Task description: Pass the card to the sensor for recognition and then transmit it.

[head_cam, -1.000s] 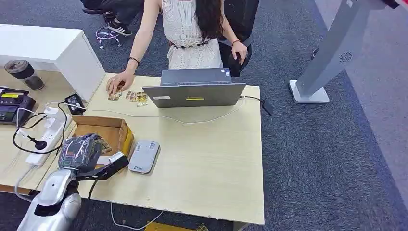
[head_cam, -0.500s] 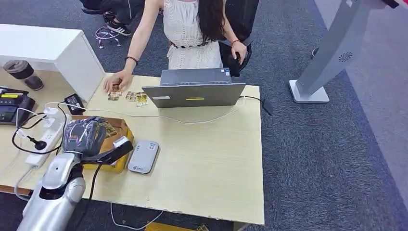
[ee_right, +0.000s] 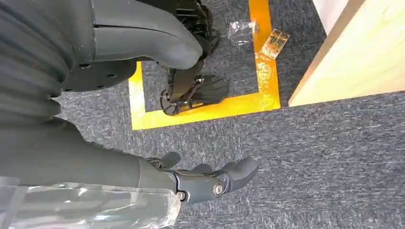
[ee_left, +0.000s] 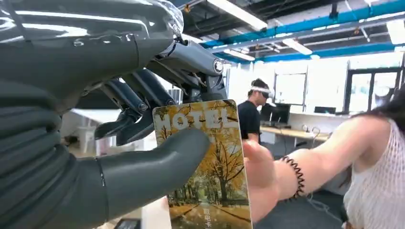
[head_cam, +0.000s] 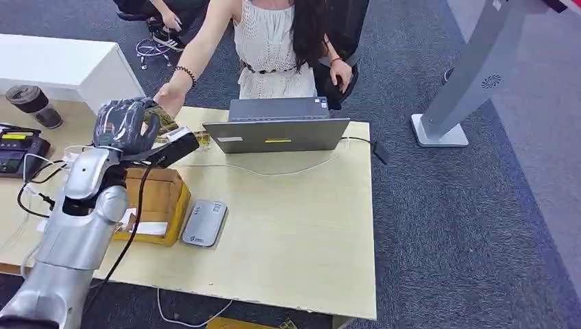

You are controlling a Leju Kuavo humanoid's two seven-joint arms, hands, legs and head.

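1. The left hand [head_cam: 125, 125] is raised above the far left part of the wooden table [head_cam: 294, 226], and it grips a card [ee_left: 205, 162] between its thick thumb and its darker fingers [ee_left: 143, 95]. In the left wrist view the thumb presses across the card's printed face, which shows yellow trees and the word HOTEL, while the fingers curl behind its upper edge.
2. A person's hand [ee_left: 260, 183] touches the card on the side away from the robot's palm; in the head view that same hand [head_cam: 168, 101] meets the robot's hand over the table's far edge. A dark coiled band sits on the person's wrist.
3. The right hand [ee_right: 210, 181] hangs by the robot's side over grey carpet and holds nothing. Its fingers are loosely bent and apart from the thumb.
4. Below and nearer the robot than the left hand, a cardboard box [head_cam: 159, 205] rests on the table, and a grey card sensor [head_cam: 205, 223] lies just beside the box on its right.
5. To the right of the left hand stands a grey laptop [head_cam: 276, 127], with a few loose cards [head_cam: 199, 140] on the table between the hand and the laptop.
6. To the left of the hand lie a white power strip [head_cam: 58, 195] with black cables, a dark payment terminal [head_cam: 19, 149] and a lidded cup [head_cam: 34, 105].
7. The floor is dark blue-grey carpet; a grey stand [head_cam: 473, 75] rises well to the right of the table.
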